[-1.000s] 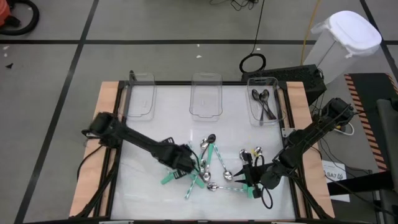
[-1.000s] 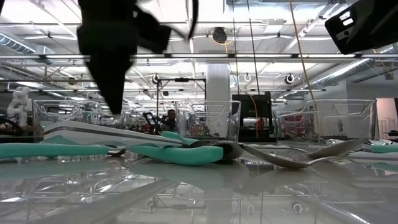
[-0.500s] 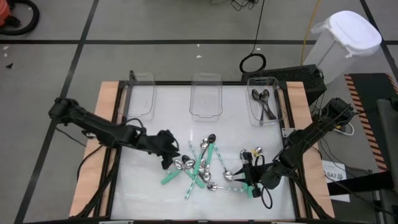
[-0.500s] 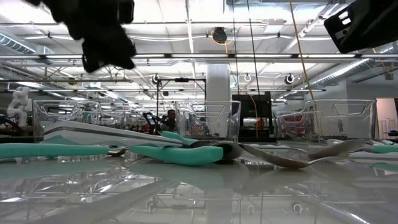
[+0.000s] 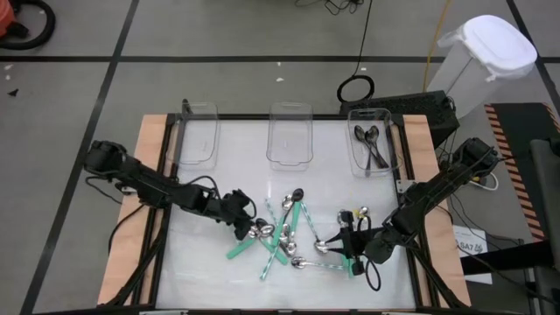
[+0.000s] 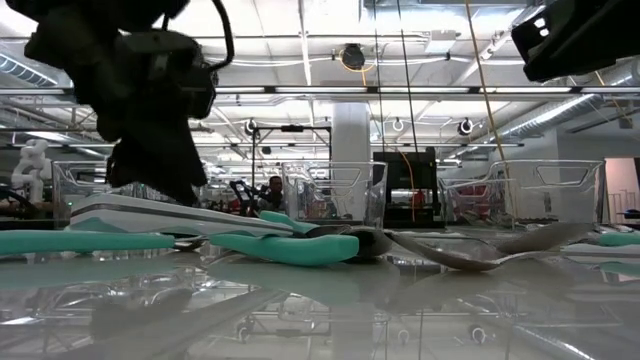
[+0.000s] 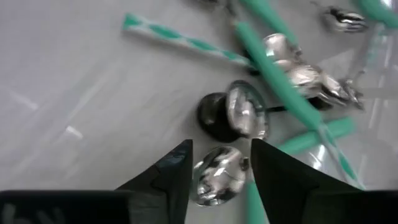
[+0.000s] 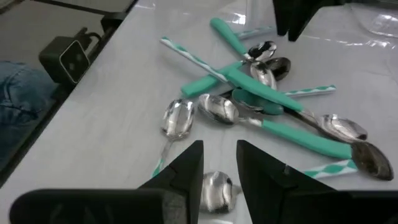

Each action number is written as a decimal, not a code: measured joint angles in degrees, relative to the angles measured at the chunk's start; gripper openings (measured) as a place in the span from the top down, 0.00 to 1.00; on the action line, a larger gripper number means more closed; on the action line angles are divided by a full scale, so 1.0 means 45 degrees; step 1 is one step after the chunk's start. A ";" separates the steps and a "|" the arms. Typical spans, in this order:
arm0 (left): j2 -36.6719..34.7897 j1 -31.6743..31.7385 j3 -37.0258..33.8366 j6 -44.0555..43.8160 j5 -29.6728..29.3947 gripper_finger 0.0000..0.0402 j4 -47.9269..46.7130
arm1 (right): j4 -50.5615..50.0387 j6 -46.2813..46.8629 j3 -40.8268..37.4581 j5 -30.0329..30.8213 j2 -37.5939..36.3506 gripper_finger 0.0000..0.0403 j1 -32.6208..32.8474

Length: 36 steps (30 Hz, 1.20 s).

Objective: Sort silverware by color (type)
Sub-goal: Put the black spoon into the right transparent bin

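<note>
The silverware lies in a loose pile (image 5: 289,232) on the white table: teal-handled spoons (image 8: 249,81), shiny silver ones and a dark one (image 7: 214,118). My left gripper (image 5: 244,226) slants down at the pile's left edge. It is open, a finger on either side of a silver spoon's bowl (image 7: 217,175). My right gripper (image 5: 348,243) hangs above the pile's right end, fingers a little apart. Another spoon bowl (image 8: 217,190) shows in the gap between them. My left gripper has the silver spoon's bowl (image 7: 208,171) filling the gap between its fingertips. The spoon lies flat on the table. I cannot tell whether the fingers touch it. They come slanting down from the table's left.
Three clear bins stand along the far edge: left (image 5: 199,136), middle (image 5: 290,136), and right (image 5: 372,149) with dark spoons (image 5: 371,140) in it. Two more spoons (image 5: 354,214) lie just beyond my right gripper. Wooden strips border the table's left and right sides.
My left gripper drew back from the pile toward the table's left and rose. It then came down again at the pile's left edge, turned and tipped. A silver spoon it had covered now shows there. My right arm has kept still.
</note>
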 joint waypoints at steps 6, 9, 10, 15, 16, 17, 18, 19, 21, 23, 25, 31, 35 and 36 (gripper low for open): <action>0.0878 0.0017 0.0070 -0.0534 0.0009 0.50 0.0215 | 0.0003 -0.0214 0.0000 -0.0053 0.0004 0.77 -0.0245; 0.1074 0.0079 0.0065 -0.0580 -0.0031 0.50 0.0389 | 0.0026 -0.0372 0.0000 -0.0073 0.0000 0.77 -0.0363; 0.1156 0.0133 0.0080 -0.0617 -0.0035 0.50 0.0453 | 0.0015 -0.0438 0.0000 -0.0073 0.0000 0.77 -0.0397; 0.1160 0.0419 0.0070 -0.0621 -0.0086 0.50 0.0384 | 0.0029 -0.0527 0.0000 -0.0078 0.0000 0.77 -0.0577; 0.1160 0.0482 0.0070 -0.0621 -0.0087 0.50 0.0407 | 0.0033 -0.0534 0.0000 -0.0081 0.0000 0.77 -0.0605; 0.1160 0.0553 0.0070 -0.0618 -0.0086 0.50 0.0464 | 0.0026 -0.0534 0.0000 -0.0083 0.0000 0.77 -0.0625; 0.1160 0.0616 0.0070 -0.0615 -0.0083 0.50 0.0520 | 0.0024 -0.0534 0.0000 -0.0083 0.0000 0.77 -0.0639; 0.1155 0.0679 0.0070 -0.0581 -0.0084 0.50 0.0583 | 0.0024 -0.0534 0.0000 -0.0084 0.0000 0.77 -0.0661; 0.1155 0.0762 0.0070 -0.0473 -0.0098 0.50 0.0717 | 0.0017 -0.0534 0.0000 -0.0085 0.0000 0.77 -0.0690; 0.1155 0.0789 0.0070 -0.0347 -0.0107 0.50 0.0903 | 0.0015 -0.0534 0.0000 -0.0083 0.0000 0.77 -0.0690; 0.1155 0.0800 0.0070 -0.0288 -0.0103 0.50 0.1048 | 0.0014 -0.0534 0.0000 -0.0083 0.0000 0.77 -0.0686; 0.1378 0.0794 0.0070 -0.0385 -0.0107 0.50 0.1194 | -0.0006 -0.0534 -0.0001 -0.0092 0.0000 0.77 -0.0685; 0.2033 0.0732 0.0072 -0.0609 -0.0152 0.50 0.1481 | -0.0010 -0.0534 -0.0005 -0.0092 0.0000 0.77 -0.0685; 0.2202 0.0707 0.0087 -0.0629 -0.0218 0.50 0.1659 | -0.0012 -0.0534 -0.0005 -0.0092 0.0000 0.77 -0.0685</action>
